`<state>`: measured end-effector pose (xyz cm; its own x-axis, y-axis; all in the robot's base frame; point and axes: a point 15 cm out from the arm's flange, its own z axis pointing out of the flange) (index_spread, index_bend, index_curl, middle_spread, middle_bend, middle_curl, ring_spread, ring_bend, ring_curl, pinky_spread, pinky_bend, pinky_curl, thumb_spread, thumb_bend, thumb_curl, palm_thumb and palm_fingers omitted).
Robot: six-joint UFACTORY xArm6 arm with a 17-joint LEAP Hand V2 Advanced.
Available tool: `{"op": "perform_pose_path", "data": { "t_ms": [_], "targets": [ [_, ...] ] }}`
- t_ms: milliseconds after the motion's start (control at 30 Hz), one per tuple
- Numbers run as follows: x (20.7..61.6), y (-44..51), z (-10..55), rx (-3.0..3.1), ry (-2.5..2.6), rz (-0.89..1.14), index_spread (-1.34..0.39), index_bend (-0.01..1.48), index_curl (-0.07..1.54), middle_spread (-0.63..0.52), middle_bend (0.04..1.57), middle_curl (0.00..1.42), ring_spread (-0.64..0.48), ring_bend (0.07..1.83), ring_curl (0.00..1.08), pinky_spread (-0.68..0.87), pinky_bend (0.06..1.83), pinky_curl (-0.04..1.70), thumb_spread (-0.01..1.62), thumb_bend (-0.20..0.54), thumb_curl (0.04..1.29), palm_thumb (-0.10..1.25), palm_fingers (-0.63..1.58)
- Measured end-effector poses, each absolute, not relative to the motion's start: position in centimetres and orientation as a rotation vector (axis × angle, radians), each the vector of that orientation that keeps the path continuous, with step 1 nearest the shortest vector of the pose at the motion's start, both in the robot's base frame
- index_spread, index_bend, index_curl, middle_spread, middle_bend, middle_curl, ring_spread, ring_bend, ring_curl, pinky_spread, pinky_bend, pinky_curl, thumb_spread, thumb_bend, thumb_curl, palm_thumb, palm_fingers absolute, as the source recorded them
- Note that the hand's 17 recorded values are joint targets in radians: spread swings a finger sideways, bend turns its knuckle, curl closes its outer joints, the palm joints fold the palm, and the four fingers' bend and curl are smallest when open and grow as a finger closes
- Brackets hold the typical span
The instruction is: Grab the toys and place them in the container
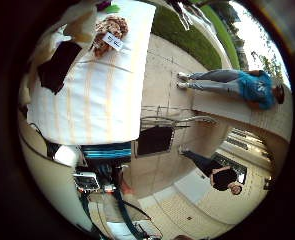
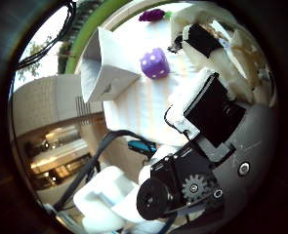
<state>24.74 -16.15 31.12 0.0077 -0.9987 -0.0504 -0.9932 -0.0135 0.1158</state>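
- Purple die (image 2: 154, 64) sat on the striped bench (image 2: 133, 105) beside the white container (image 2: 104, 68).
- Looked soft and light; grip opposite faces.
- Hand (image 2: 209, 105) held nothing; fingers curled inward.

White-and-black robot hand (image 2: 216, 107) raised clear of the surface below, palm facing out, touching nothing. Fingers (image 2: 209, 41) bent and curled inward rather than straight, nothing held between them. Black geared base of the hand (image 2: 182, 187) filling the near corner of the thumb-side view.
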Motion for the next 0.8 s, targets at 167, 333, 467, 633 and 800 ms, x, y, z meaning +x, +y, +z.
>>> {"op": "perform_pose_path", "data": {
  "t_ms": [167,333,467,633,800],
  "targets": [
    [27.5,-16.1,32.1,2.247,-2.116,-0.170,-0.48,0.44,0.76,-0.13,0.72,0.77,0.04,1.17,0.69,0.41,1.03,1.08,1.19,-0.038,0.47,0.74,0.05],
    [30.6,-16.5,31.6,2.267,-2.071,-0.212,-0.38,0.36,0.65,-0.07,0.54,0.64,0.14,0.91,0.53,0.43,0.84,0.95,1.17,-0.036,0.46,0.72,-0.07],
    [34.6,-17.6,30.3,2.266,-2.048,-0.254,-0.31,0.31,0.59,-0.04,0.46,0.57,0.19,0.80,0.45,0.45,0.72,0.87,1.15,-0.034,0.45,0.70,-0.04],
    [38.7,-18.9,26.7,2.221,-2.056,-0.226,-0.25,0.27,0.56,-0.02,0.41,0.53,0.22,0.74,0.41,0.46,0.64,0.82,1.15,-0.041,0.44,0.67,-0.03],
    [40.8,-19.6,22.0,2.182,-2.054,-0.242,-0.18,0.20,0.51,0.04,0.33,0.48,0.26,0.67,0.37,0.48,0.58,0.75,1.13,-0.049,0.40,0.61,0.00]
  ]
}}
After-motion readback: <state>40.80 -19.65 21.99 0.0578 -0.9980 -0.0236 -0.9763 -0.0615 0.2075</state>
